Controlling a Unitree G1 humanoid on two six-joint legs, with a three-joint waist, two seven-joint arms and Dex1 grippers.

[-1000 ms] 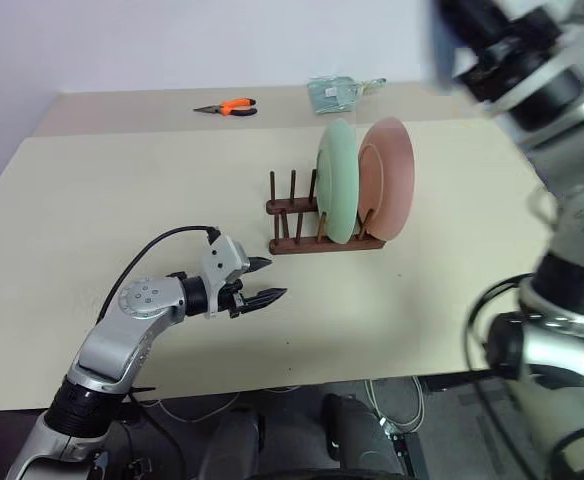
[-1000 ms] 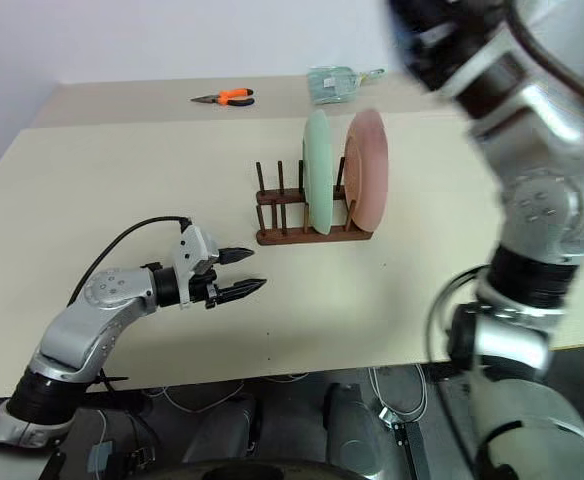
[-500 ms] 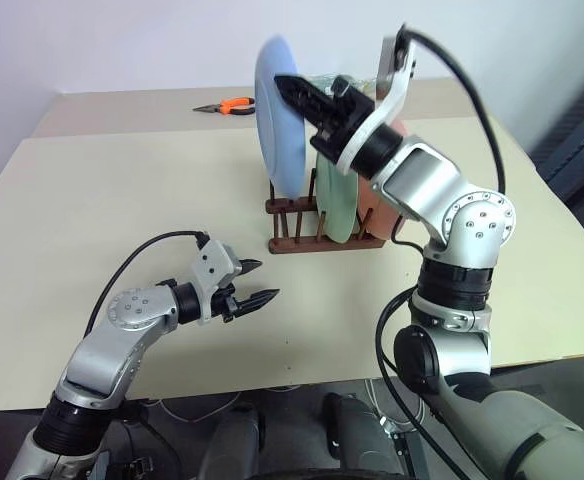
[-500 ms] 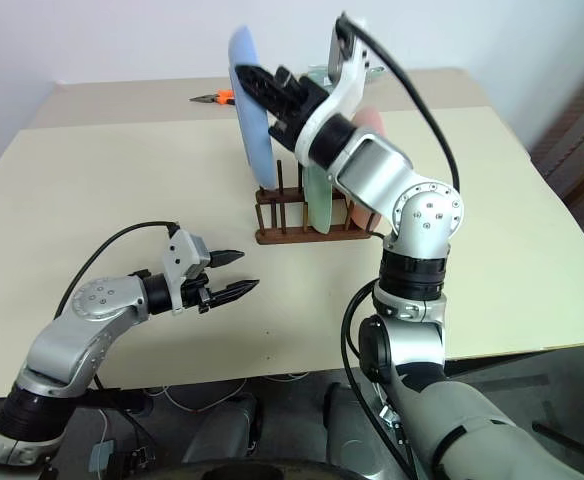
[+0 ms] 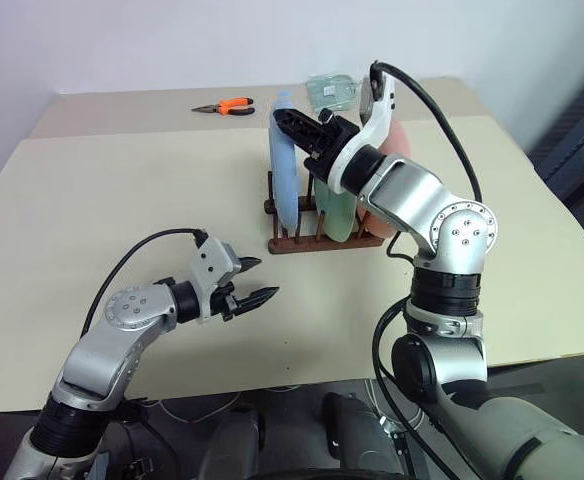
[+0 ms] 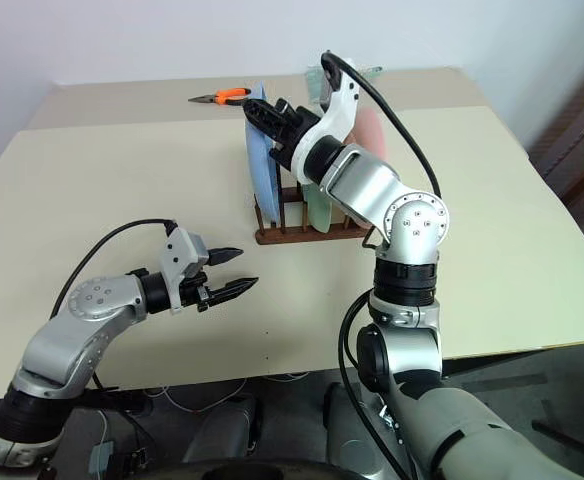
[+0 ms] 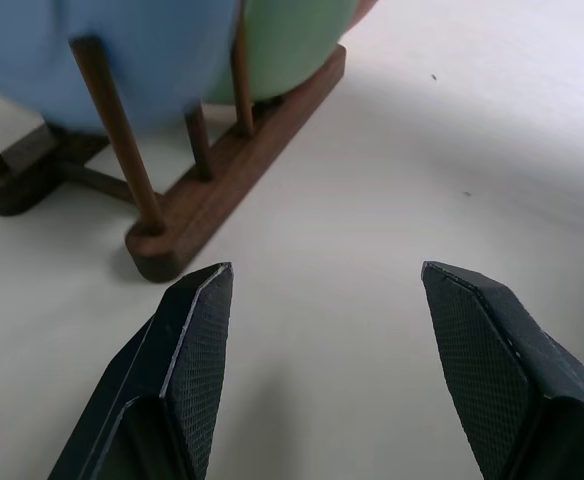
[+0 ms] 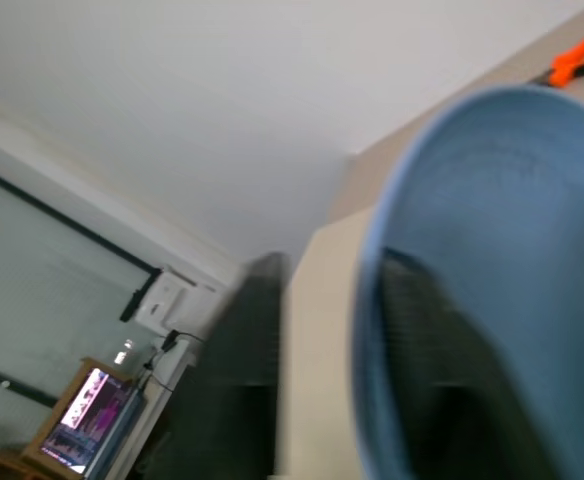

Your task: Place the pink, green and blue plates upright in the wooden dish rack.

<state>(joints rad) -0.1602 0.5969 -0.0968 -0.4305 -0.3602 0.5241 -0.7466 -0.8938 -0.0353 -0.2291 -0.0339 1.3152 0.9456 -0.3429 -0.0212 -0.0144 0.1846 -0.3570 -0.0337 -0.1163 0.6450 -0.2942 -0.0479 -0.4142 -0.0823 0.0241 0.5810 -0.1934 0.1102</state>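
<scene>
Light blue, matte and plain, round and shallow: blue plate (image 5: 284,165) upright on edge at the left end of the rack (image 5: 322,243), lower rim down between the thin pegs, seen nearly edge-on from the head. Just to its right, in the same rack, green plate (image 5: 337,215), pale mint, also upright, then pink plate (image 5: 399,138), salmon, mostly hidden behind the right arm. Dark brown wood for the rack, with two low base bars and rows of slim upright pegs, set near the middle of the pale desk (image 5: 92,200). Right hand (image 5: 294,122) up at the top rim of the blue plate, pointing left across the rack; cannot tell whether clamped on the rim or already loose from it. Left hand (image 5: 264,279) low over the desk in front of the rack and to its left, spread well open with nothing in it, aimed toward the rack's near bar and apart from it. Farther back on the desk, orange-handled pliers (image 5: 227,106) and a small pale dustpan (image 5: 332,90), well apart from the rack.
</scene>
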